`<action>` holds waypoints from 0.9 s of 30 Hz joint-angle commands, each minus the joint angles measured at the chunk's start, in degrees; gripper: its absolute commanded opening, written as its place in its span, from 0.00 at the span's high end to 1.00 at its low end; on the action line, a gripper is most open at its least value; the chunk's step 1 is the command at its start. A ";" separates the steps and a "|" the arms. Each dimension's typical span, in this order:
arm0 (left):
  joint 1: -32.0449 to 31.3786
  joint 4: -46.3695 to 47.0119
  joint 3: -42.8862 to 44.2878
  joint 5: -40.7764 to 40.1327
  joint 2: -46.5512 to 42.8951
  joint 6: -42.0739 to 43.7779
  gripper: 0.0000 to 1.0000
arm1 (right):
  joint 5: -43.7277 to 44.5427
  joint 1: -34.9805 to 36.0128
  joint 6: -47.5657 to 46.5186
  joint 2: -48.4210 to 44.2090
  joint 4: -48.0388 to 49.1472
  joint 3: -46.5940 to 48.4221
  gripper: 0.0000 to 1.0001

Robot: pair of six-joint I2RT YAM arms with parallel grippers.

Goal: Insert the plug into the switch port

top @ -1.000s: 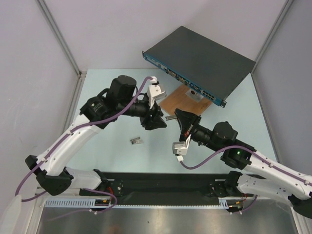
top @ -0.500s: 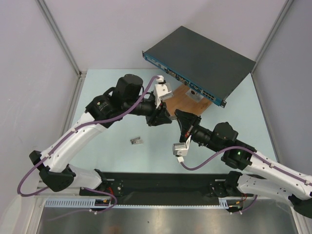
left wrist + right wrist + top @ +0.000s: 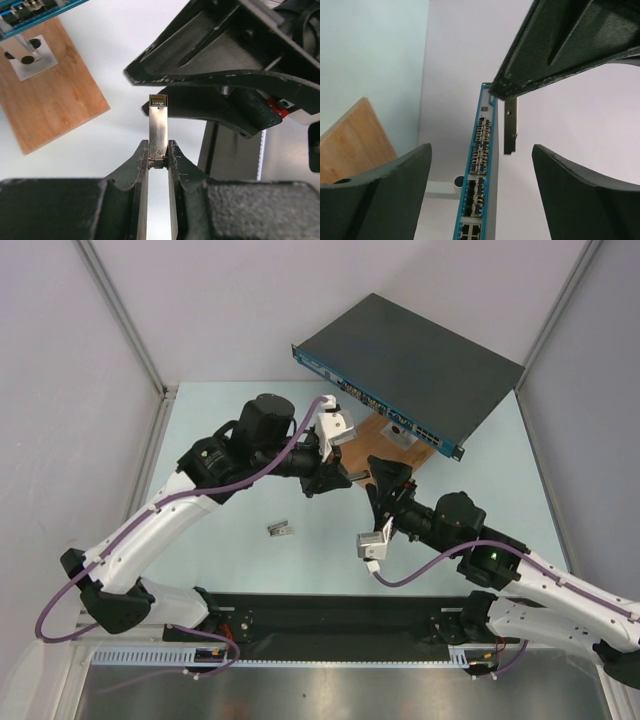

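Observation:
The plug point(image 3: 158, 125) is a slim silver metal module. My left gripper point(image 3: 158, 151) is shut on its rear end, and its connector tip points away from me. In the top view the plug point(image 3: 359, 477) hangs above the table between my left gripper point(image 3: 346, 478) and my right gripper point(image 3: 384, 478). My right gripper point(image 3: 481, 150) is open, its fingers wide on either side of the plug point(image 3: 510, 126) without touching it. The switch point(image 3: 410, 365) lies at the back right. Its blue port face point(image 3: 479, 175) shows in the right wrist view.
A brown wooden board point(image 3: 368, 446) with a small metal bracket point(image 3: 402, 434) lies in front of the switch. A small metal part point(image 3: 280, 529) rests on the table near the left arm. Frame posts stand at both sides.
My left gripper moved right and shut on the plug's free end. My right gripper, which held the plug before, has opened and let it go.

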 commanded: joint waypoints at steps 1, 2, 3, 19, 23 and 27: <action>0.68 4.40 -2.06 -3.57 -2.98 -1.43 1.00 | 3.47 0.01 2.92 -2.32 -7.72 1.87 0.12; 1.03 5.11 -2.50 -4.19 -3.86 -2.31 1.00 | 4.08 0.01 3.79 -2.50 -8.97 2.39 0.08; 1.73 5.81 -2.85 -4.54 -4.04 -2.84 1.00 | 4.26 0.01 4.93 -2.58 -10.46 3.18 0.06; 6.05 15.48 -2.33 -17.88 1.14 -9.19 1.00 | -19.89 -35.30 74.70 16.65 -29.63 42.01 0.02; 0.43 20.13 -2.33 -23.07 2.72 -4.08 0.99 | -24.20 -47.51 88.42 19.65 -31.39 44.14 0.02; -1.69 21.29 0.04 -25.64 6.50 -3.37 1.00 | -37.81 -64.72 104.12 20.88 -31.92 42.66 0.03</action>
